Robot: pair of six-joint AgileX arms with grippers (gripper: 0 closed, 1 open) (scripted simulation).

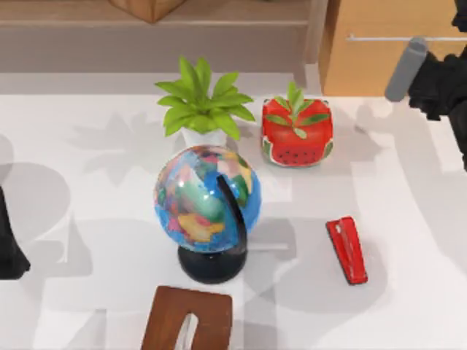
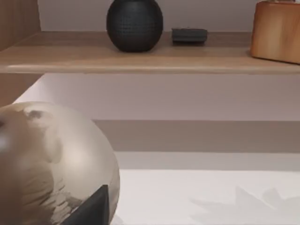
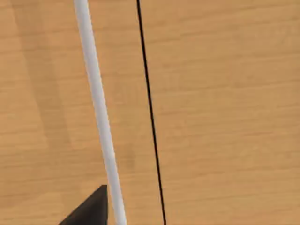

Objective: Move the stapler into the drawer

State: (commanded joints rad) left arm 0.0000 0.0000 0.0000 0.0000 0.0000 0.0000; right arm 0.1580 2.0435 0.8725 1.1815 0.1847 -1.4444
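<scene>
Two arms stand at the bench, and just one is busy. The right arm (image 1: 438, 80) is up at the far right corner, close against the tan front of the drawer (image 1: 379, 62), which looks shut. From its wrist the wood grain sits very near, with the silver bar handle (image 3: 98, 112) running across and one dark fingertip (image 3: 89, 211) just beside the bar. Whether that finger touches the handle, I cannot tell, nor whether the jaws are apart or together; nothing appears to be held.

My read is that the opening step is in hand: the drawer must come out before anything goes in. The next move calls for the fingers to straddle the bar, close on it, and pull straight back toward the front edge.

Meanwhile the stapler (image 1: 347, 249) lies flat on the bench near the front right, apart from the globe (image 1: 208, 208) and well short of the drawer, untouched.

At the left edge the left arm (image 1: 11, 244) sits parked, its jaws not readable either
</scene>
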